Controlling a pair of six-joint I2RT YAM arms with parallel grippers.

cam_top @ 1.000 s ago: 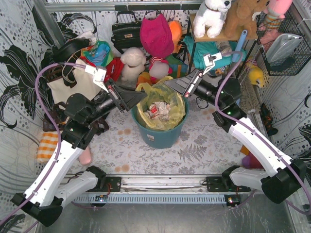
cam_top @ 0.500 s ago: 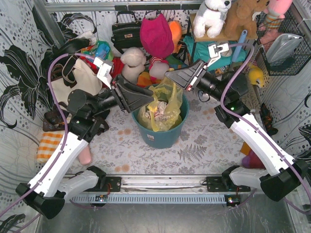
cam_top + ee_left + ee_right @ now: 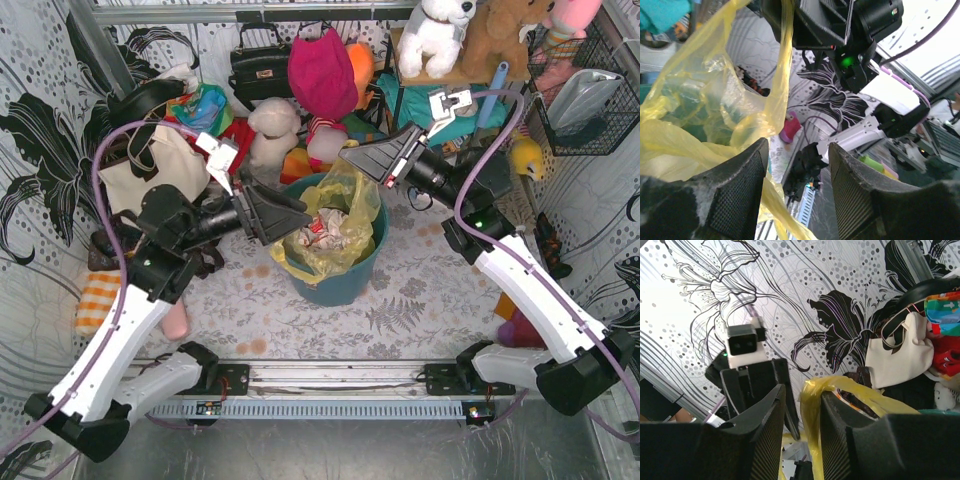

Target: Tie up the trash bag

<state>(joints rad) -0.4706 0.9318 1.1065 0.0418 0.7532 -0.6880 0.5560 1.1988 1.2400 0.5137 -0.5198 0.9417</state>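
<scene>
The yellow-green trash bag (image 3: 335, 240) sits in the teal bucket (image 3: 335, 285), with crumpled white-and-red paper (image 3: 325, 225) inside. My right gripper (image 3: 345, 157) is above the bucket's far rim. One bag strip (image 3: 837, 390) rises between its parted jaws and drapes over one finger, unclamped. My left gripper (image 3: 303, 213) hovers at the bucket's left rim, part open. In the left wrist view the bag (image 3: 700, 100) fills the left side and a thin strip (image 3: 771, 197) crosses between my left fingers (image 3: 735, 190). The bag's near-left rim hangs over the bucket edge.
A cream tote with black straps (image 3: 150, 170) stands at the left. A black handbag (image 3: 260, 65), plush toys (image 3: 322, 75) and a shelf with stuffed animals (image 3: 440, 30) crowd the back. A wire basket (image 3: 590, 95) hangs at the right. An orange striped cloth (image 3: 100, 300) lies at the left.
My left gripper has barely moved at the bucket's left rim. The bag's near-left rim has slumped over the bucket edge. My right gripper stays raised with the strip.
</scene>
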